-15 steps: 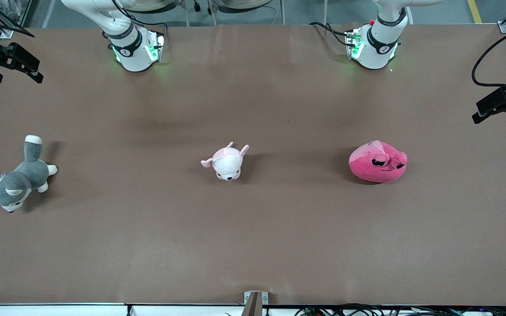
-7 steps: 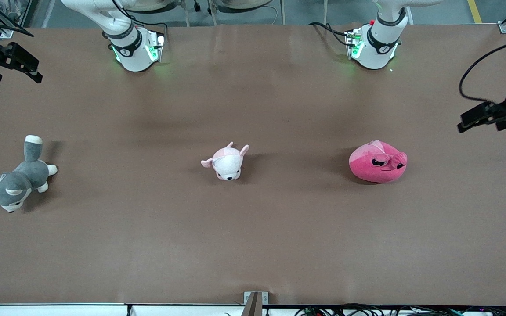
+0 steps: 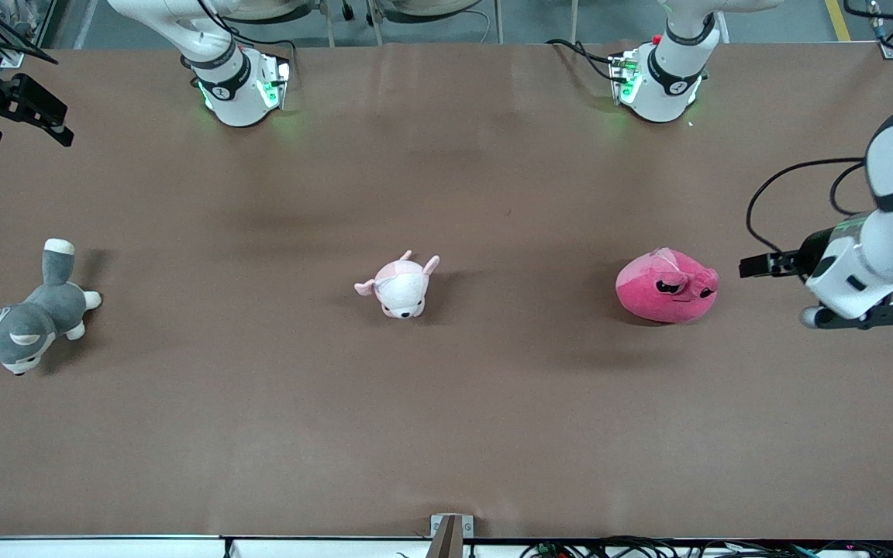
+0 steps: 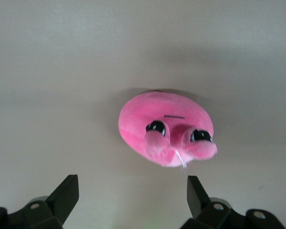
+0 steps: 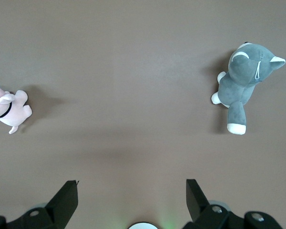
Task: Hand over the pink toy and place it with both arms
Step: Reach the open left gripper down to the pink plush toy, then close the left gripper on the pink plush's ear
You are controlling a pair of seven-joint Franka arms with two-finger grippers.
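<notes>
The pink toy [image 3: 667, 288] is a round hot-pink plush with black half-lidded eyes, lying on the brown table [image 3: 493, 418] toward the left arm's end. My left gripper [image 3: 758, 266] hangs over the table beside the toy, on the side toward the left arm's end, and points at it. In the left wrist view the pink toy [image 4: 166, 129] lies ahead of the left gripper [image 4: 132, 191], which is open with nothing between its fingers. My right gripper [image 3: 22, 128] waits over the table's edge at the right arm's end; the right gripper [image 5: 132, 191] is open and empty.
A small pale pink-and-white animal plush [image 3: 400, 287] lies mid-table. A grey-and-white dog plush [image 3: 28, 318] lies near the right arm's end. Both also show in the right wrist view: dog plush [image 5: 243, 83], pale plush [image 5: 9, 109]. The arm bases [image 3: 241, 85] stand along the table's edge farthest from the front camera.
The left arm has swung in from the table's end and come down beside the pink toy. The right arm and the three plush toys have not moved.
</notes>
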